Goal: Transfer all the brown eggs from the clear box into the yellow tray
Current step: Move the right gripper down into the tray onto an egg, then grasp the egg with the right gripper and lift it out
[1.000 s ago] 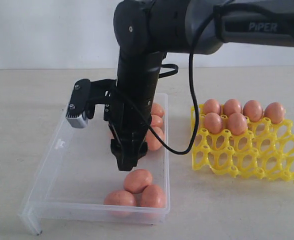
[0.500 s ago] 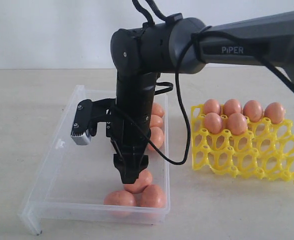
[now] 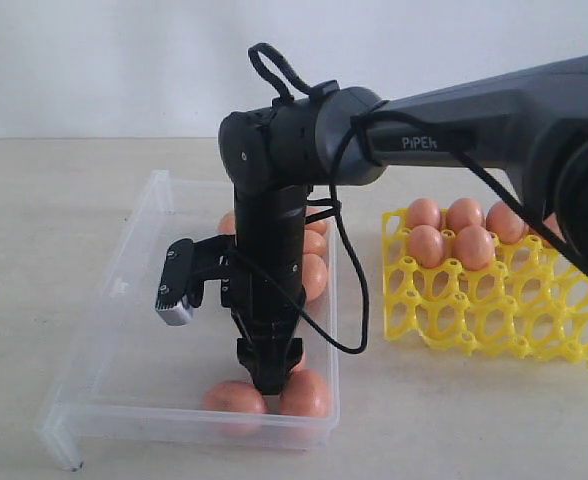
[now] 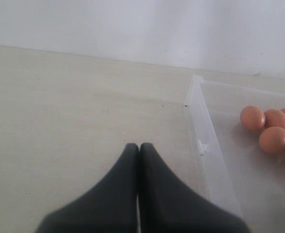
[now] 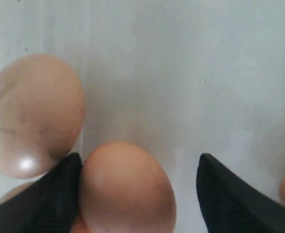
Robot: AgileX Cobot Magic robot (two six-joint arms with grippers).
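The clear box [image 3: 104,300] lies left of the yellow tray [image 3: 494,310]. Several brown eggs [image 3: 465,214] fill the tray's far cups. More brown eggs sit in the box: a cluster [image 3: 313,276] behind the arm and two [image 3: 234,397] by the near wall. My right gripper [image 3: 270,380] points down among the near ones. It is open, its jaws astride one egg [image 5: 128,189]; one finger [image 5: 60,189] touches it, the other [image 5: 225,194] stands apart. My left gripper [image 4: 138,145] is shut on nothing, over bare table beside the box's wall [image 4: 196,111].
A black cable [image 3: 349,330] loops from the right arm down toward the box's wall on the tray side. Neighbouring eggs [image 5: 33,114] lie close against the straddled one. The tray's near rows of cups hold nothing. Pale tabletop surrounds both containers.
The right gripper has come down inside the box, from above the near eggs to around the middle one, which it now hides in the exterior view. Its jaws stayed open.
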